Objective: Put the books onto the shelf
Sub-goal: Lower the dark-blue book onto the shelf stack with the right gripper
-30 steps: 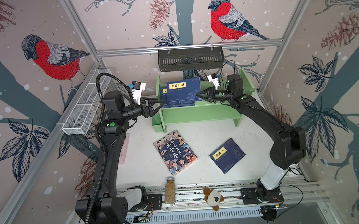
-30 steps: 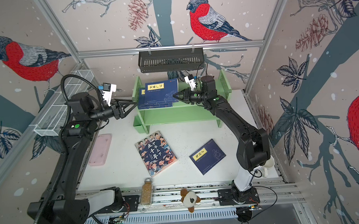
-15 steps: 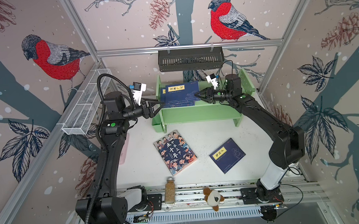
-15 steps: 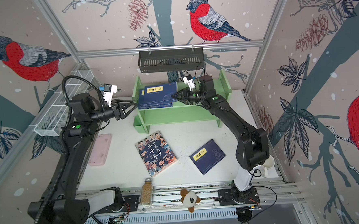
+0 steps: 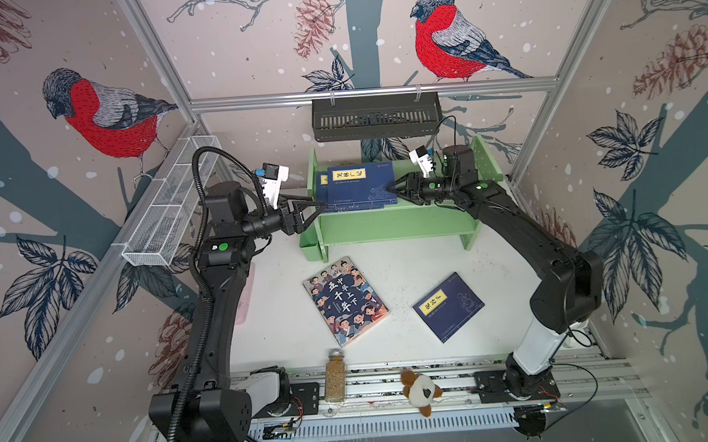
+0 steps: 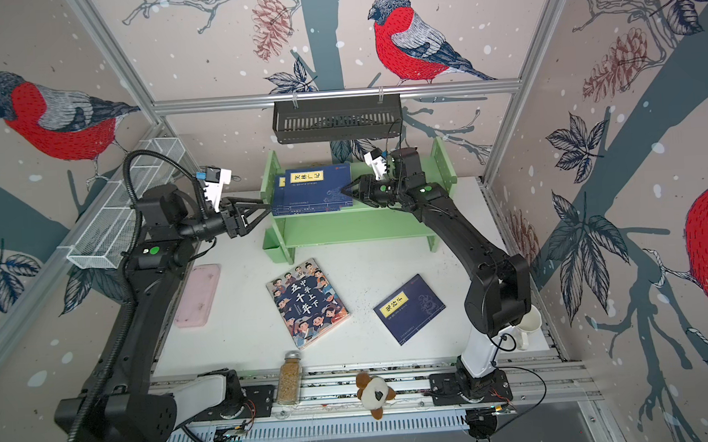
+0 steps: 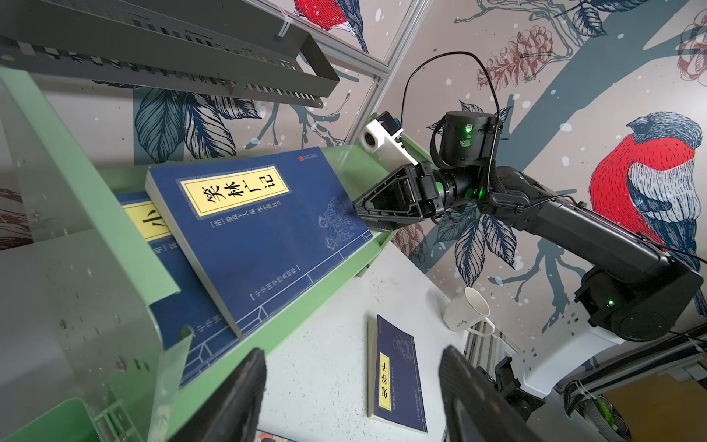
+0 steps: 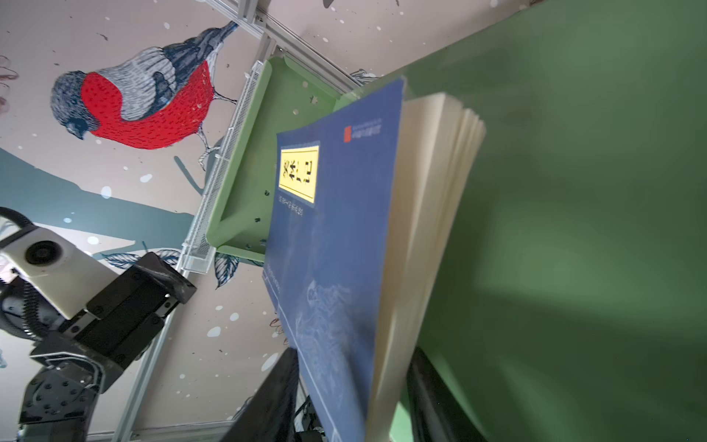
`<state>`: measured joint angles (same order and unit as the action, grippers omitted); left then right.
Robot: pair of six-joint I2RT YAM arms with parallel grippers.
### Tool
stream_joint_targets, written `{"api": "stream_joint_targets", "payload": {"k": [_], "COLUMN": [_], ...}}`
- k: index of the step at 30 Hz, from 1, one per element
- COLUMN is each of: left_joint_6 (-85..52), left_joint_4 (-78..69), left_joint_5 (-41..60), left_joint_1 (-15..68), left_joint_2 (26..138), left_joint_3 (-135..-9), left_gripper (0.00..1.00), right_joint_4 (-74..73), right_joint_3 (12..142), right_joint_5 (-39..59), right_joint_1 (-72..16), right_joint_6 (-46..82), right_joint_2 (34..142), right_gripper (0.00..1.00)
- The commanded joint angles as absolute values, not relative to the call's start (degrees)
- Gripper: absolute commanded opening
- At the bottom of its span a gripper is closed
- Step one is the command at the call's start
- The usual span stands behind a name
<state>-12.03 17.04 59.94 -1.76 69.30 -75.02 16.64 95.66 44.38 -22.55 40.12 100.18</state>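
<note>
**Top views:** the shelf (image 5: 390,228) stands at the back of the counter (image 5: 413,264). A navy stack lies flat on its upper tier, toward the left side panel. The top book (image 5: 361,186) sits a little offset on the stack.
- The right pincer (image 5: 390,189) is at the top book's right corner.
- The left pincer (image 5: 320,207) is by the shelf's left front corner and empty. It probably acts as a stop so the stack can't slide out.
- Not yet shelved: one cartoon book (image 5: 345,300) and one loose navy book (image 5: 448,306), both flat on the counter and apart from each other.
- Also present: one jar (image 5: 335,374), one plush toy (image 5: 420,389) and one mug (image 6: 528,329).

**Left wrist:** the left pincer's fingers (image 7: 245,398) are spread wide with nothing between them. Two books can be counted in the stack, the top book (image 7: 260,229) and a second book (image 7: 149,222) under it with its label half covered. A third can't be confirmed.

**Right wrist:** the top book's (image 8: 333,248) edge sits between the right pincer's fingers (image 8: 267,405). The jaws stand apart and the pages fan loose, so it reads as spread rather than pinching. The book's weight appears to be on the shelf board.

**Sure count:** four books, two on the shelf and two on the counter.
</note>
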Motion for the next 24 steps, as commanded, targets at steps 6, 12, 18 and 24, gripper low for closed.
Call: {"api": "stream_joint_targets", "payload": {"k": [6, 12, 18, 24], "left_joint_6": [-11.56, -12.28, -12.30, -12.47], "left_joint_4": [16.17, 15.83, 15.60, 15.46], "left_joint_5": [60.64, 61.26, 61.33, 61.42], "left_joint_1": [-1.77, -1.87, -1.85, -1.91], "left_joint_2": [69.08, 68.75, 68.21, 67.90], "left_joint_3": [-75.25, -74.97, -74.34, -73.84], "left_gripper": [0.72, 0.72, 0.72, 0.72], "right_joint_4": [17.94, 14.28, 13.84, 14.07], "right_joint_3": [95.93, 96.46, 97.20, 97.68], "right_joint_5": [38.92, 41.64, 42.33, 42.29], "right_joint_1": [-21.01, -21.09, -21.57, -21.63], "right_joint_6": [36.66, 38.57, 38.76, 39.03], "right_joint_2": [98.70, 99.53, 100.37, 101.16], "right_gripper": [0.49, 0.44, 0.42, 0.38]}}
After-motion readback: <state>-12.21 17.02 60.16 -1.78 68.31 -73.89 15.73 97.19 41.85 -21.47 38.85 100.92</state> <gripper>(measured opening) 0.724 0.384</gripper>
